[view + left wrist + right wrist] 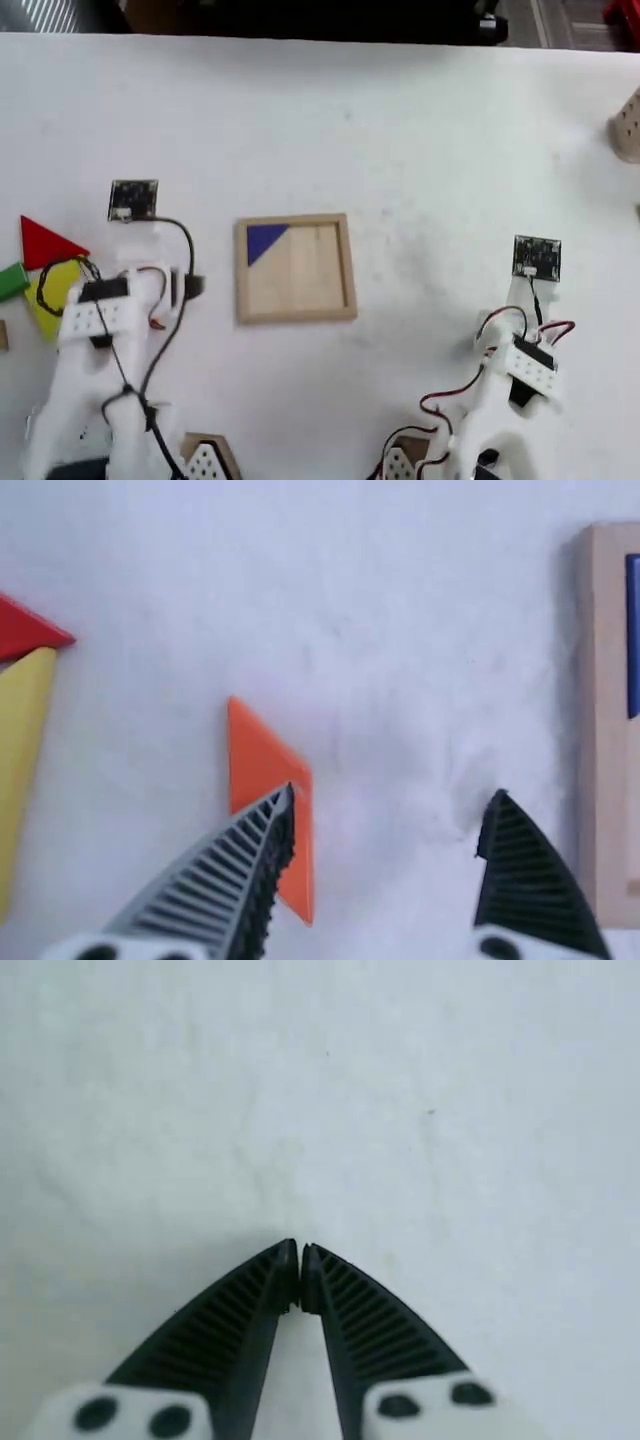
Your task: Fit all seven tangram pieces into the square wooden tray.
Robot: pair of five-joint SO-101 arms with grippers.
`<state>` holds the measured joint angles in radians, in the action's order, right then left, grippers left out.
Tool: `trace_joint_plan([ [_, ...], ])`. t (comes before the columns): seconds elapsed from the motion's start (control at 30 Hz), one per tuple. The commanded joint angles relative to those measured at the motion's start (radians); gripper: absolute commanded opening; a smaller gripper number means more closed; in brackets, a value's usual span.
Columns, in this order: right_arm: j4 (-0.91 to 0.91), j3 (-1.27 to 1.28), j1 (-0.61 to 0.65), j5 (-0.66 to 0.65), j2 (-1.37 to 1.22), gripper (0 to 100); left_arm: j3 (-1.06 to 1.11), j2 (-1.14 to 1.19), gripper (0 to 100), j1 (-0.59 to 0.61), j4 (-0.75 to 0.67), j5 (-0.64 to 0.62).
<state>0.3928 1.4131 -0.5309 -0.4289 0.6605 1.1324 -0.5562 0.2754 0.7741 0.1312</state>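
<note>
the orange piece [262, 760], a flat parallelogram, lies on the white worktop [400, 130] toward its left edge, between the loose pieces and the square wooden tray [296, 314]. the left gripper [392, 795] hangs over it with its jaws spread wide and holding nothing. one ribbed fingertip [280, 815] overlaps the piece's face and the other is over bare worktop nearer the tray. whether the first fingertip touches the piece i cannot tell. the right gripper [300, 1260] is over bare worktop on the right side, its tips pressed together on nothing. the tray sits near the middle of the worktop with a blue triangle [262, 240] in its far left corner and the rest of its floor bare. a red triangle [45, 243], a yellow piece [55, 290] and a green piece [12, 282] wait by the worktop's left edge. the orange piece looks thin, stiff and light, probably painted wood with a smooth face. it lies flush, so there is likely no way under it, and a push from one finger alone would probably make it skid or spin. the sounder hold seems to be across its narrow width, on the two long parallel edges near their middle. the slanted short ends and sharp tips would tend to squeeze out of the pads.
</note>
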Motion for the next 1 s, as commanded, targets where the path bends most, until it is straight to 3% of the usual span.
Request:
trace_joint_plan([
  [0.0,-0.021,-0.005,0.004,-0.017,0.027,2.0,-0.218,0.249,29,-0.008,0.069,0.014],
  [0.13,-0.021,-0.005,0.004,-0.017,0.027,2.0,-0.319,0.360,29,0.007,0.138,0.051],
  [0.27,-0.021,-0.005,0.004,-0.017,0.027,2.0,-0.342,0.369,29,0.101,0.138,0.094],
  [0.47,-0.025,-0.003,0.010,-0.017,0.027,2.1,-0.348,0.367,29,0.147,0.130,0.054],
  [0.97,-0.025,-0.003,0.010,-0.017,0.027,2.1,-0.347,0.378,29,0.156,0.130,0.150],
])
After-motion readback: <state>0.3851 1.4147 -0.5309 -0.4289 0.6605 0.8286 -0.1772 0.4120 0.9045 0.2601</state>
